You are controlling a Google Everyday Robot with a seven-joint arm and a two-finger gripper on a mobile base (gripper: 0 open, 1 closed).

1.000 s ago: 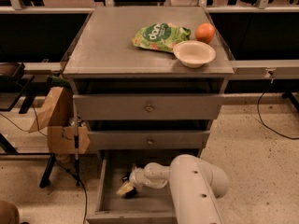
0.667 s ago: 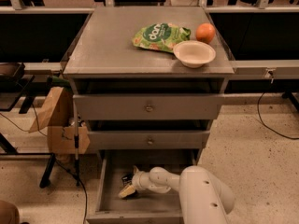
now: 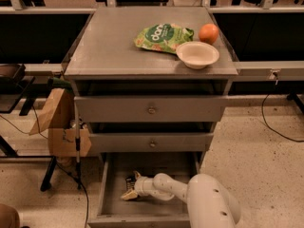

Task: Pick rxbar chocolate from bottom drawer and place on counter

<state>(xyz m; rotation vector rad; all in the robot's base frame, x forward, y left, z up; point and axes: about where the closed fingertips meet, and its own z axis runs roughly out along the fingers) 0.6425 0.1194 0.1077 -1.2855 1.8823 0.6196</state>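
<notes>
The bottom drawer [image 3: 114,204] is pulled open below two closed grey drawers. My white arm reaches into it from the lower right, and my gripper [image 3: 131,186] is low over the drawer floor near its middle left. A small dark bar, the rxbar chocolate [image 3: 128,180], lies on the floor right at the fingertips; only a sliver of it shows. The counter [image 3: 109,46] is the flat grey top of the cabinet.
On the counter sit a green-and-white snack bag [image 3: 163,37], an orange [image 3: 208,33] and a white bowl [image 3: 197,54] on the right. A brown paper bag [image 3: 56,113] and cables hang at the cabinet's left side. Black tables flank the cabinet.
My arm has moved a little lower in the drawer, and the gripper has come down onto the dark bar.
</notes>
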